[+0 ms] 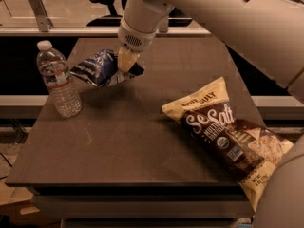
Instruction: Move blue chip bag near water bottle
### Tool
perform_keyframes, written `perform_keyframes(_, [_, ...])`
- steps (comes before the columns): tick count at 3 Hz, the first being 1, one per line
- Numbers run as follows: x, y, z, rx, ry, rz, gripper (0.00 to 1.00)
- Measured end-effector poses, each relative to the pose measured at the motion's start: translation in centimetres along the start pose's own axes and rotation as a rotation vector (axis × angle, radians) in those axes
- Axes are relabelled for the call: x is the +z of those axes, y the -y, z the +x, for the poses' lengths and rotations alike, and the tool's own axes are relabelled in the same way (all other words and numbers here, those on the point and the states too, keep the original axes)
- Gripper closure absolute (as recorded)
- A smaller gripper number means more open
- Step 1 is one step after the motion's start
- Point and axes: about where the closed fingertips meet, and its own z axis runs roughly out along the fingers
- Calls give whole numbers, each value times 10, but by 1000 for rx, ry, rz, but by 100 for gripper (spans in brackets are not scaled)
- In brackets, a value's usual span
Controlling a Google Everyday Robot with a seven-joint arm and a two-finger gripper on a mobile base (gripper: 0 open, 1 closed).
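Dark-blue and crumpled, the bag (95, 68) hangs above the counter (142, 146) at 2 o'clock from the bottle (59, 80), its right edge pinched in the jaws of the gripper (125, 65), seemingly held clear so it can be set down close without dragging.

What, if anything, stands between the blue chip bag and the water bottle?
Nothing visible. The gripper holds the blue chip bag beside the water bottle, only bare table between them; the Sea Salt bag lies well aside.
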Motion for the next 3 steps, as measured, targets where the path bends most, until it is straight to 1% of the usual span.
perform_keyframes(1, [11, 3, -4, 23, -43, 13, 100])
perform_keyframes(2, [24, 4, -6, 41, -70, 12, 100])
perform_keyframes(3, [30, 3, -8, 48, -74, 12, 100])
